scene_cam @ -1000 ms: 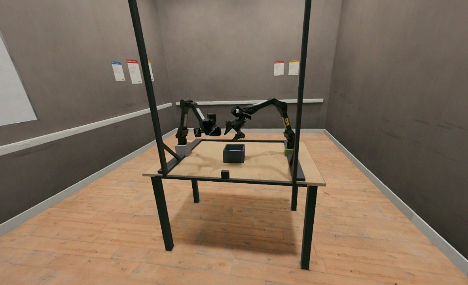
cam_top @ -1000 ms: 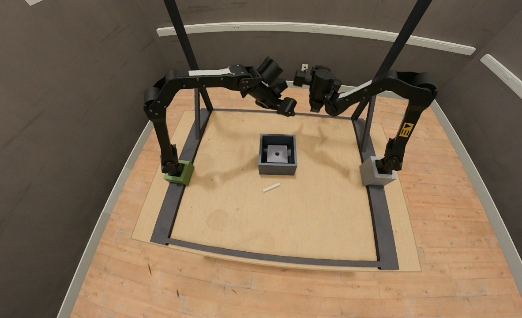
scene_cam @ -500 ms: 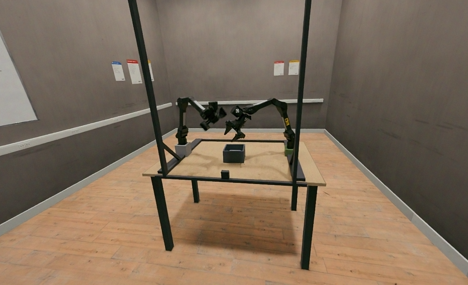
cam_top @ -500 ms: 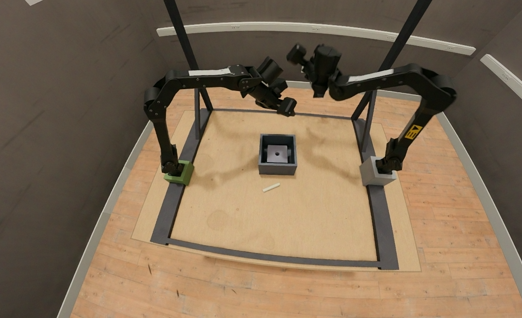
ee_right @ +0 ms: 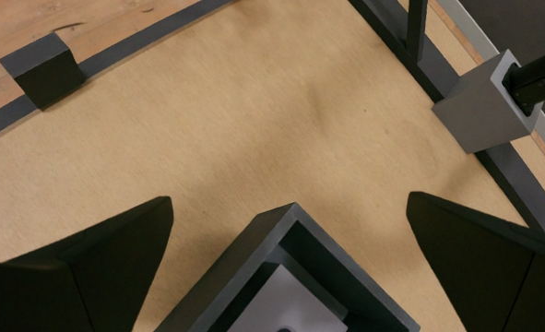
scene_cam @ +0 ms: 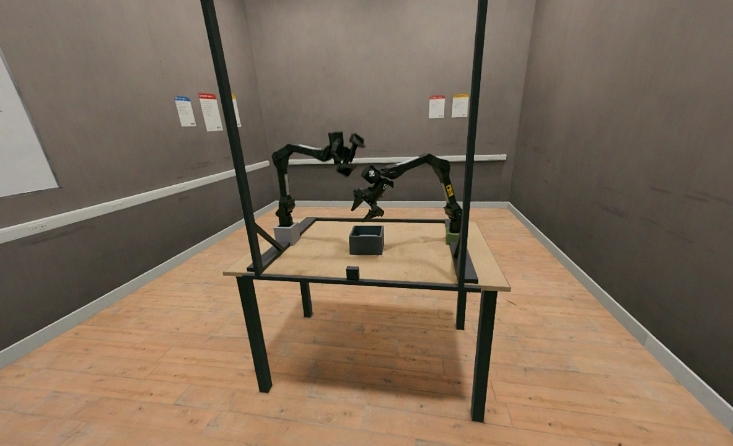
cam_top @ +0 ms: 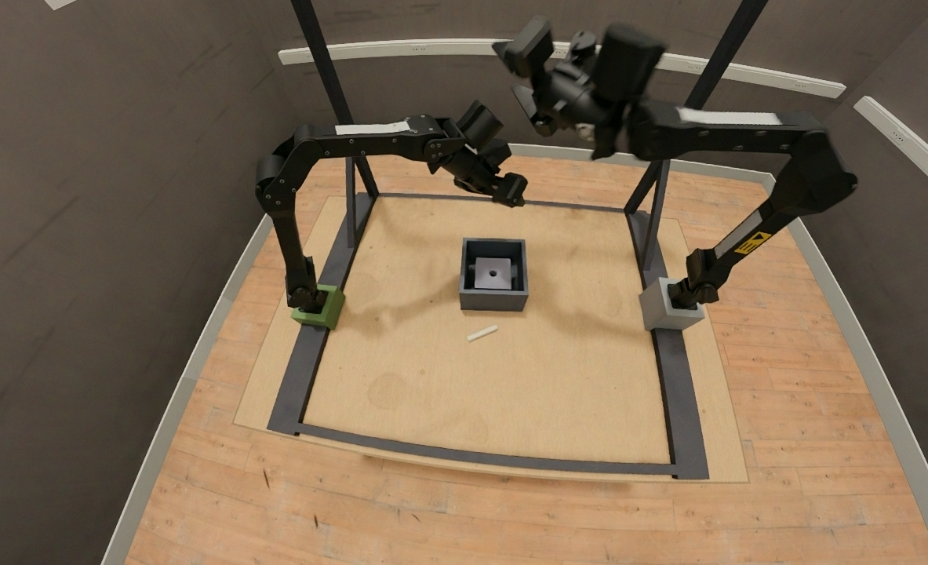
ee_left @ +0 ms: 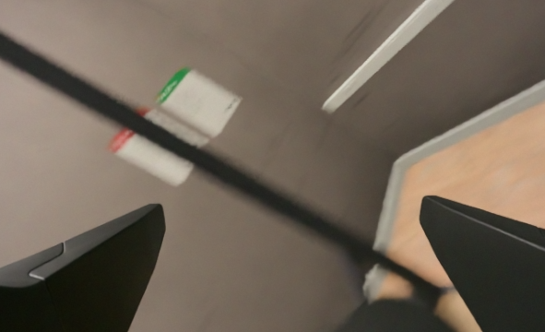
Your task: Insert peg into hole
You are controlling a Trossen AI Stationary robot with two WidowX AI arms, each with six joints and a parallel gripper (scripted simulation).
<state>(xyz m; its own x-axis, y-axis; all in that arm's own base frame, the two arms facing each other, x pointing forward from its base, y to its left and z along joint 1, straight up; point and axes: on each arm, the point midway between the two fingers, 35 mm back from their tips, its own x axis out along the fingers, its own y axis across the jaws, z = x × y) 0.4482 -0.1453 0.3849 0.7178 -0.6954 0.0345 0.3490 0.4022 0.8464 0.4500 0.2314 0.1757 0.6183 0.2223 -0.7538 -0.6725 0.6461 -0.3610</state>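
Pale wood table (cam_top: 572, 393) (scene_cam: 413, 267) (ee_right: 254, 115): dark open box (cam_top: 493, 301) (scene_cam: 366, 244) (ee_right: 249, 244) upright, white peg (cam_top: 482, 333) lying flat near box.
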